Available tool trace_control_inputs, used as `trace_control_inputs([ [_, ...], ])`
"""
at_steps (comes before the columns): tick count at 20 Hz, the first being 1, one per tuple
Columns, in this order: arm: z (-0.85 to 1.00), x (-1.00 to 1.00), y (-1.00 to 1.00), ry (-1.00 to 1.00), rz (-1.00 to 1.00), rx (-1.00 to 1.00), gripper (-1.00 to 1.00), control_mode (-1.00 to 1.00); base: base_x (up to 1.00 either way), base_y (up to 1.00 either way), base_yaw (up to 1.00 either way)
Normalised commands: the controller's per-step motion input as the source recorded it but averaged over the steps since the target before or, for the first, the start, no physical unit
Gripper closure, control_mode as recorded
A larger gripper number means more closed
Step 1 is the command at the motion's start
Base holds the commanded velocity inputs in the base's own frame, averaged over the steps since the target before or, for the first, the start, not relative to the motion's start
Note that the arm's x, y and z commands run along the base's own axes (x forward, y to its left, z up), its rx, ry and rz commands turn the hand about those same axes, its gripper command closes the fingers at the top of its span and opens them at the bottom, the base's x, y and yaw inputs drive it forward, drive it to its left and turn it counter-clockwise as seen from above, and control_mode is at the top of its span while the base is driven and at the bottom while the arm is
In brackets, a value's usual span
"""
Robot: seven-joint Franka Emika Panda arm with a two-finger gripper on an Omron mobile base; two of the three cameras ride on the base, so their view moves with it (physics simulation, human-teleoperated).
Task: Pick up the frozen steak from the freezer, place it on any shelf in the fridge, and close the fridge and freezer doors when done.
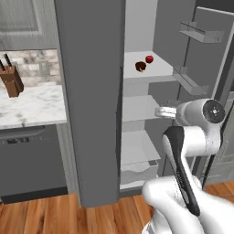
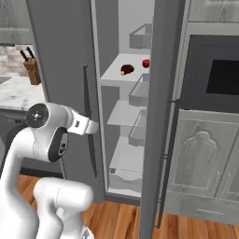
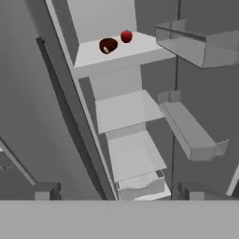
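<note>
The frozen steak [image 1: 140, 66] [image 2: 127, 70] [image 3: 108, 45], a small dark brown lump, lies on a white shelf [image 1: 160, 71] [image 2: 109, 74] [image 3: 140, 51] high in the open fridge, beside a bright red apple [image 1: 149, 59] [image 3: 126, 36]. My gripper [image 1: 158, 111] [image 2: 95, 126] [image 3: 119, 191] hangs in front of the fridge opening, well below and short of the steak. It is open and empty. The fridge door [image 1: 201, 59] [image 2: 158, 116] stands swung out at the right, with clear bins inside. The freezer door [image 1: 91, 100] [image 2: 60, 60] covers its column, so the freezer's inside is hidden.
A marble counter [image 1: 32, 105] with a knife block [image 1: 11, 80] [image 2: 31, 70] sits left of the appliance, over a dark dishwasher [image 1: 32, 160]. A wall oven [image 2: 214, 70] and grey cabinet [image 2: 205, 158] stand right of the open door. Lower white shelves and a drawer [image 3: 140, 184] fill the fridge.
</note>
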Motion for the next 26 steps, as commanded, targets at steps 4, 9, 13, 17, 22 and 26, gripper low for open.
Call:
trace_control_inputs([
  [4,0.15,-1.00,-0.88,0.00,-0.03,0.07,-1.00,-1.00,0.00,0.00,0.00],
  [9,0.23,-1.00,-0.92,0.00,0.00,0.06,-1.00,-1.00,0.00,0.00,0.00],
  [13,0.05,-0.75,-1.00,0.00,0.00,0.02,-1.00,-1.00,0.00,0.00,0.00],
  [17,0.00,-0.06,-1.00,0.00,0.00,0.00,-1.00,-1.00,0.00,0.00,0.00],
  [22,0.00,0.15,-0.98,-0.01,0.02,0.01,-1.00,-1.00,0.00,0.00,0.00],
  [26,0.00,0.30,-0.76,-0.04,0.16,0.05,-1.00,-1.00,0.00,0.00,0.00],
])
